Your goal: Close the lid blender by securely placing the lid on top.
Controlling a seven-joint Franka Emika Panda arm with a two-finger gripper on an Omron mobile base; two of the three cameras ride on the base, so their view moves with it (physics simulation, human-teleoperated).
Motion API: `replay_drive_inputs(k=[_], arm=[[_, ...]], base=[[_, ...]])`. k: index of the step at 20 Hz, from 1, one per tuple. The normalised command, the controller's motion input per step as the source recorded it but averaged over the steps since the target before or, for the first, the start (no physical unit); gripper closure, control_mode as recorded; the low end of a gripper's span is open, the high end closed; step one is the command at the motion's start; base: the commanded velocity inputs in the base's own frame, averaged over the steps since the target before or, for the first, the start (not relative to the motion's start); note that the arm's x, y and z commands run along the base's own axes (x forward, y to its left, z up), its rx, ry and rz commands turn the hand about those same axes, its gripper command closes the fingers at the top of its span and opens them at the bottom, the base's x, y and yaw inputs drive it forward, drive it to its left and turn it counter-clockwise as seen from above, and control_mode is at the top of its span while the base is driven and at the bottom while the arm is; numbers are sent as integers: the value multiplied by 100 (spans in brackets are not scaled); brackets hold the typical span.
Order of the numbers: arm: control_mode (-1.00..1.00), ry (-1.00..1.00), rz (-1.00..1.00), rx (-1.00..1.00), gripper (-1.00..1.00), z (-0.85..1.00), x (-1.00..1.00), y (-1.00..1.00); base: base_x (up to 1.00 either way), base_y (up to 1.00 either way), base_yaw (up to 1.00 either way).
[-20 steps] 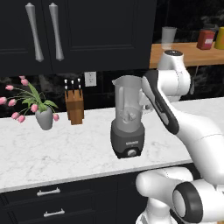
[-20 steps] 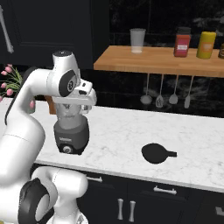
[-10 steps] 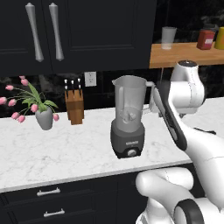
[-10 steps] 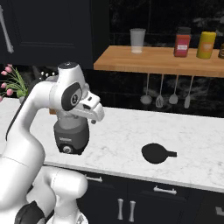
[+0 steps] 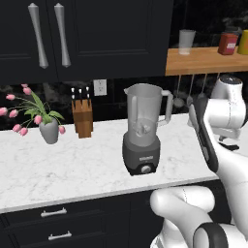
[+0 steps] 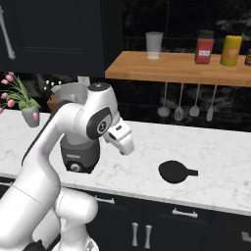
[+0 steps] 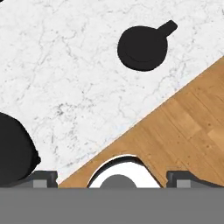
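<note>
Kitchen scene: the white arm's end effector (image 6: 128, 147) hangs above the white marble tabletop (image 6: 215, 162), with the lid (image 6: 173, 171) lying flat on the stone below it and off to its right, well apart from it and untouched; in the hand view the lid (image 7: 142, 47) shows as a round black disc with a short tab pointing away from the camera, resting on the marble ahead of the finger tips (image 7: 43, 177), which sit far apart at the bottom corners and hold nothing, so the end effector is spread wide; the blender (image 5: 144, 128) stands upright on the tabletop to the left of the end effector, its clear greyish pitcher open at the top, handle turned toward the arm, dark base and round knob facing the front edge; from the right base camera the blender (image 6: 78, 152) is partly hidden behind the arm's upper link; farther left of the end effector, beyond the blender, stand a wooden knife block (image 5: 82, 117) and a grey vase of pink flowers (image 5: 48, 130); above and behind the end effector runs a wooden shelf (image 6: 176, 68) carrying a clear cup (image 6: 154, 45), a red jar (image 6: 204, 47) and a yellow jar (image 6: 230, 50), with utensils (image 6: 179, 104) hanging under it.
</note>
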Motion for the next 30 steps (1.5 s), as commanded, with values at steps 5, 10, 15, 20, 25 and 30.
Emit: replay_drive_inputs(k=[5,10,15,20,25,30], arm=[[-100,0,-34,2,-100,-16,-1,-49],[-100,0,-27,0,-100,-14,0,-49],[-100,0,-25,1,-100,-16,0,-58],[-100,0,-22,2,-100,-20,0,-62],[-100,0,-10,8,-100,-14,0,-55],[-100,2,-5,7,-100,-10,14,-51]], base=[[0,0,0],[0,0,0],[0,0,0],[0,0,0],[0,0,0],[0,0,0]])
